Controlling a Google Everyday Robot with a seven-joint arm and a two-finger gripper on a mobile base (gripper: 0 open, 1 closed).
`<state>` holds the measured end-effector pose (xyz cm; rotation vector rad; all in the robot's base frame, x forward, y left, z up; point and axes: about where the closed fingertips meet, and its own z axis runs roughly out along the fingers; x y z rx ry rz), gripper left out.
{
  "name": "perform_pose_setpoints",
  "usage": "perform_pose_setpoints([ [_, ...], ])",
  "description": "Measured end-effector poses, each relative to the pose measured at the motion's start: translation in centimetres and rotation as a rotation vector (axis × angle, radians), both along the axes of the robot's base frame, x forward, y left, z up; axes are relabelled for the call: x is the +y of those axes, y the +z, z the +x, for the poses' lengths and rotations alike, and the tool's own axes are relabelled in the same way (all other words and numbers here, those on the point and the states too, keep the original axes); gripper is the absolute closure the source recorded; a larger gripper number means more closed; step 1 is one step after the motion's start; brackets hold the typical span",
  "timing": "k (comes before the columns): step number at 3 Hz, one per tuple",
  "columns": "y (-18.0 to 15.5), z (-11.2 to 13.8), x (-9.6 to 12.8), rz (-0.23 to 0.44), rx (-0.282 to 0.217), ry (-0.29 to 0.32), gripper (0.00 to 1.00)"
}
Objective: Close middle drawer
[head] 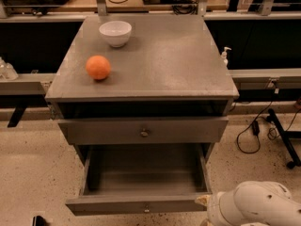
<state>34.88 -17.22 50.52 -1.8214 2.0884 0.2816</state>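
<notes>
The middle drawer (141, 202) of the grey cabinet is pulled far out and empty, with a small round knob (146, 208) at the centre of its front panel. Above it the top drawer (141, 131) stands slightly open. My gripper (203, 201) is at the bottom right, a pale tip showing right beside the right end of the middle drawer's front panel. The white arm (256, 205) behind it fills the lower right corner and hides the rest of the gripper.
An orange (98, 67) and a white bowl (115, 32) sit on the cabinet top (174, 60). A small pump bottle (225, 55) stands by the right edge. Cables and a black stand leg (282, 140) lie on the speckled floor at right.
</notes>
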Motion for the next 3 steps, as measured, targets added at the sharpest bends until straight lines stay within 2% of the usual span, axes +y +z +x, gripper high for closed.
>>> perform_pose_setpoints([
  [1,-4.1,0.8,-0.2,0.000,-0.032,-0.003,0.63],
  [2,-7.6,2.8,0.3,0.013,-0.078,-0.004,0.86],
  [3,-9.4,4.6,0.8,0.033,-0.145,-0.014,1.00],
])
